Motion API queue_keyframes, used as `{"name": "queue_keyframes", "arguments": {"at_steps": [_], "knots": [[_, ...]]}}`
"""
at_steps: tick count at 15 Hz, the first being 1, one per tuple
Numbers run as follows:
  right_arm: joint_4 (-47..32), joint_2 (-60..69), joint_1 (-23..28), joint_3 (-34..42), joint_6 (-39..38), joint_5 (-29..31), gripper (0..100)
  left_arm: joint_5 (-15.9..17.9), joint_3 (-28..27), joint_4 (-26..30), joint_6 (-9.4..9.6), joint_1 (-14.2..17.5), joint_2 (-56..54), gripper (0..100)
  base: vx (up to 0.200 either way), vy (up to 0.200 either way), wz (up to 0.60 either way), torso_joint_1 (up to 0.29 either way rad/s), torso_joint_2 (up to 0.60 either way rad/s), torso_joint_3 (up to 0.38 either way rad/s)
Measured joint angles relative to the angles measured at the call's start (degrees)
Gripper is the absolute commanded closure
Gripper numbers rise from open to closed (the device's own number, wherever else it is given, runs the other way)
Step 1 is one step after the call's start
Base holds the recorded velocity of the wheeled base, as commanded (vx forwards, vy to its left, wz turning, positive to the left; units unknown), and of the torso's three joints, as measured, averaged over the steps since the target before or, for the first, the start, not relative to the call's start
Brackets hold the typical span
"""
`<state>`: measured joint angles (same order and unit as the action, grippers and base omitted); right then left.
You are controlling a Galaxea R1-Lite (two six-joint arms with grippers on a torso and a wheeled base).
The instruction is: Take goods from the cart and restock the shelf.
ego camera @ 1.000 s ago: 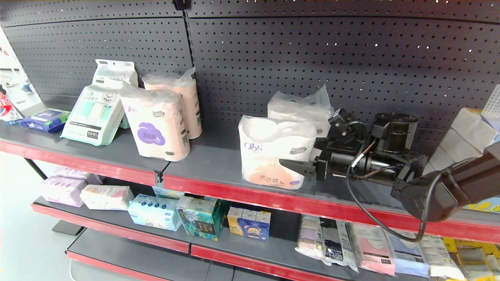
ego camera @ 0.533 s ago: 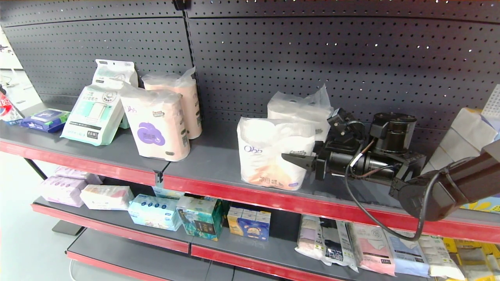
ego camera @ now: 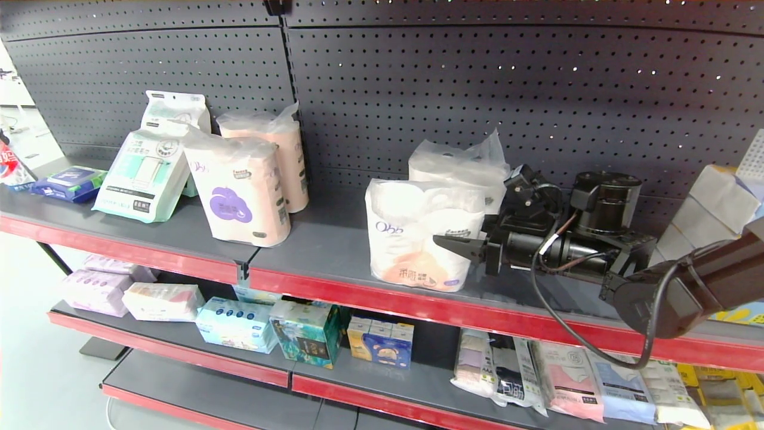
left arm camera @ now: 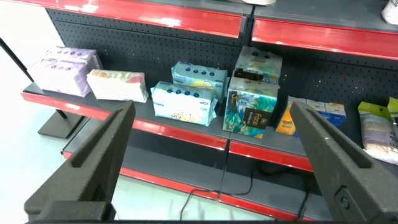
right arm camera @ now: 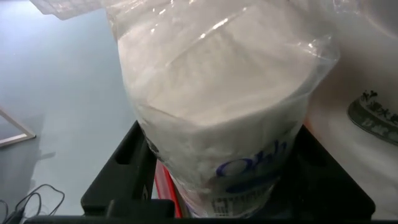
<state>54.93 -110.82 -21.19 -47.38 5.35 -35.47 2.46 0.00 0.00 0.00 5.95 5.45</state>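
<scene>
A white toilet paper pack [ego camera: 412,221] in clear wrap stands near the front of the top shelf [ego camera: 334,245]. My right gripper [ego camera: 444,236] reaches it from the right; one dark finger [ego camera: 456,246] lies across its front face and the other is hidden behind it. In the right wrist view the pack [right arm camera: 217,93] sits between both fingers of the gripper [right arm camera: 224,168], which is shut on it. My left gripper [left arm camera: 217,155] hangs low in front of the lower shelf, open with nothing between its fingers.
A second white pack [ego camera: 459,164] stands right behind the held one. To the left are a purple-printed pack [ego camera: 239,197], a pink pack [ego camera: 280,155] and green-white bags [ego camera: 146,176]. White boxes [ego camera: 710,209] stand at the far right. Tissue boxes [ego camera: 236,322] fill the lower shelf.
The right gripper closed on the pack. The pack stayed upright in about the same place.
</scene>
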Motion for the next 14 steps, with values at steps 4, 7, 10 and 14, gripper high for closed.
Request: {"name": "queue_keyframes", "arguments": {"at_steps": [4, 7, 10, 14], "knots": [[0.0, 0.8, 0.6, 0.5, 0.1, -0.1, 100, 0.0, 0.0, 0.0, 0.00, 0.0, 0.0, 0, 0.000, 0.000, 0.00, 0.000, 0.00, 0.000], [0.0, 1.6, 1.2, 1.5, 0.2, -0.2, 100, 0.0, 0.0, 0.0, 0.00, 0.0, 0.0, 0, 0.000, 0.000, 0.00, 0.000, 0.00, 0.000], [0.1, 2.4, 1.9, 2.8, 0.3, -0.2, 100, 0.0, 0.0, 0.0, 0.00, 0.0, 0.0, 0, 0.000, 0.000, 0.00, 0.000, 0.00, 0.000], [0.1, 3.3, 2.8, 4.3, 0.3, -0.3, 100, 0.0, 0.0, 0.0, 0.00, 0.0, 0.0, 0, 0.000, 0.000, 0.00, 0.000, 0.00, 0.000]]}}
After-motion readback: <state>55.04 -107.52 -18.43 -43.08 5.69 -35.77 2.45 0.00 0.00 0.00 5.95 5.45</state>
